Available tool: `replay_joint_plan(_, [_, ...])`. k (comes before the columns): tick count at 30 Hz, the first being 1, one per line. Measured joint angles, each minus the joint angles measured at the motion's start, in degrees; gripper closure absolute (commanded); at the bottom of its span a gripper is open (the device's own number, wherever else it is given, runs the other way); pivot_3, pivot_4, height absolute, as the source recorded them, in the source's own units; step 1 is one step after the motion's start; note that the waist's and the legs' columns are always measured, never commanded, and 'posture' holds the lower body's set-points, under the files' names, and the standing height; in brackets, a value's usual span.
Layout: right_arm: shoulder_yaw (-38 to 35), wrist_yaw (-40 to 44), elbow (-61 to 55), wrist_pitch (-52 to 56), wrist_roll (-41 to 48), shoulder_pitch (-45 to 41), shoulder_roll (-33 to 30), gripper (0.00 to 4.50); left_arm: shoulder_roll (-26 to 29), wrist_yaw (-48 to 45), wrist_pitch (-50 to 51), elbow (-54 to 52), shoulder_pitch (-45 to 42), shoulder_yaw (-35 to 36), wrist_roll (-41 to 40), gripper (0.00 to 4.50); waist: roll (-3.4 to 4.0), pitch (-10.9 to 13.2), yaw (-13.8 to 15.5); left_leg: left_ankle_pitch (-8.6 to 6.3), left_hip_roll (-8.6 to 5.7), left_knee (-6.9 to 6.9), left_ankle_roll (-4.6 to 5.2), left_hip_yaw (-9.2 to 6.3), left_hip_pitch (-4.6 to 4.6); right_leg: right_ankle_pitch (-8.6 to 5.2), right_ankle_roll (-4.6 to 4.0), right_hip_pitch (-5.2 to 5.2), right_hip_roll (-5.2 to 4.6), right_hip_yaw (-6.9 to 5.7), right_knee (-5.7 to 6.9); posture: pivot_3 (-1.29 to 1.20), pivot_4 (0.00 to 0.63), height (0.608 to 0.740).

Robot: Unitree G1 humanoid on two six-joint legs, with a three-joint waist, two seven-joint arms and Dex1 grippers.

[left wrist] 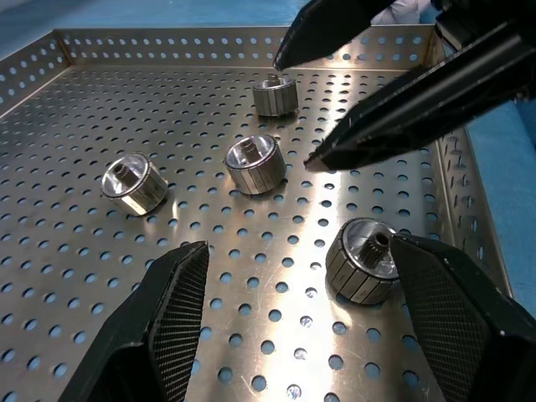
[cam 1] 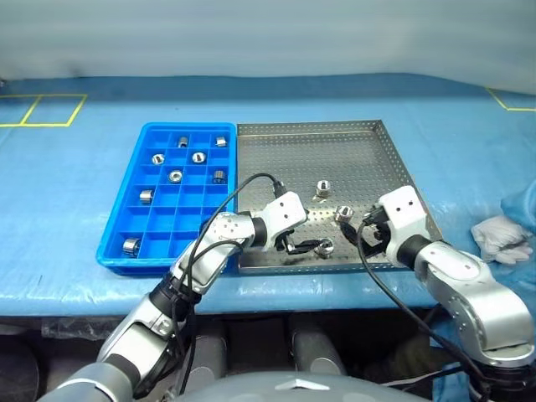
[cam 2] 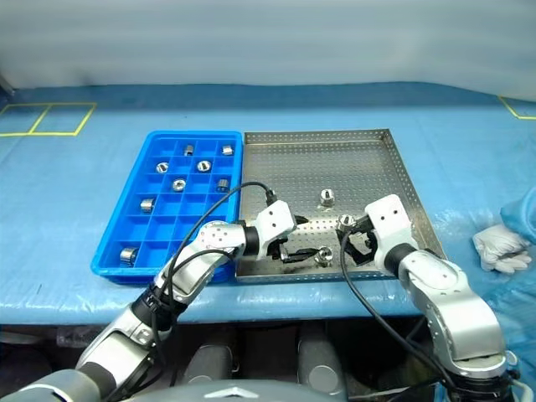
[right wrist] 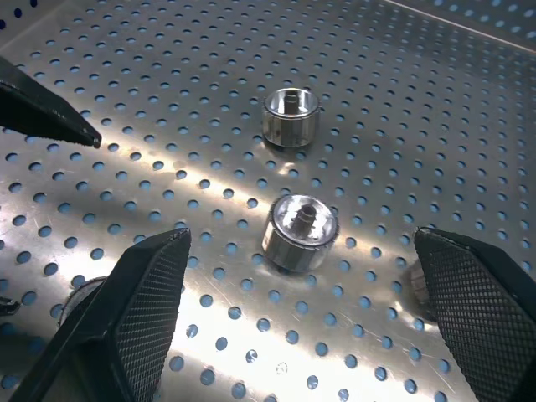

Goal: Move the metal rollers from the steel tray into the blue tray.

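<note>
Rollers [left wrist: 361, 266] in the steel tray [cam 1: 276, 138] look hard, slick, rollable — pinch across the round sides. Both grippers' fingers — left [cam 1: 295, 248], right [cam 1: 371, 230] — apart, empty.

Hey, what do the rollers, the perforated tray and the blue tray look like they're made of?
The metal rollers: likely polished steel, with bright mirror-like glints. The steel tray: brushed sheet metal, dull grey sheen, punched with rows of holes. The blue tray: probably moulded plastic, uniform bright colour with a soft gloss.

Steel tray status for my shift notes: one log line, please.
steel tray: rollers remain | blue tray: several placed | left claw: open | right claw: open
</note>
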Motion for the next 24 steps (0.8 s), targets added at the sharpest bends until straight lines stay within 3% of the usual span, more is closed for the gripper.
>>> replay_joint_plan(11, [-2.1, -1.1, -6.0, 1.1, -0.1, 5.8, 0.6, 0.0, -4.4, -1.1, -3.6, 12.3, -3.9, -2.7, 5.2, 0.77, 0.01, 0.0, -3.6, -0.02, 0.0, 0.05, -0.01, 0.07, 0.01, 0.0, 0.01, 0.0, -0.02, 0.06, 0.0, -0.25, 0.15, 0.74])
replay_joint_plan(16, [-2.0, -1.3, -6.1, 1.1, 0.0, 5.6, 0.7, 0.0, -4.9, -0.5, -3.5, 13.8, -3.9, -2.7, 6.6, 2.28, 0.0, 0.0, -5.0, -0.02, 0.0, 0.01, -0.01, 0.06, 0.01, 0.0, 0.01, -0.02, -0.02, 0.06, 0.0, -0.24, 0.15, 0.74])
replay_joint_plan(18, [-2.0, -1.3, -6.1, 1.1, 0.0, 5.5, 0.7, 0.0, -4.9, -0.3, -3.5, 13.8, -3.9, -2.6, 6.8, 2.28, 0.0, 0.0, -5.4, -0.02, 0.0, 0.01, -0.01, 0.06, 0.01, 0.0, 0.01, -0.02, -0.03, 0.06, 0.0, -0.23, 0.15, 0.74])
replay_joint_plan(21, [-1.1, -1.3, -5.8, 1.0, -0.1, 4.9, 0.7, 0.0, -5.0, 0.2, -3.3, 13.8, -3.6, -2.4, 7.3, 2.77, 0.0, 0.0, -5.7, -0.02, 0.0, 0.01, -0.01, 0.05, 0.02, 0.0, 0.01, -0.02, -0.03, 0.06, 0.0, -0.21, 0.15, 0.74])
replay_joint_plan(24, [-0.1, -1.3, -5.4, 1.0, -0.1, 4.3, 0.7, 0.0, -5.1, 0.7, -3.3, 13.6, -3.4, -2.1, 7.5, 2.78, 0.0, 0.0, -5.7, -0.02, 0.0, 0.01, -0.01, 0.04, 0.02, 0.0, 0.01, -0.02, -0.03, 0.06, 0.0, -0.2, 0.15, 0.74])
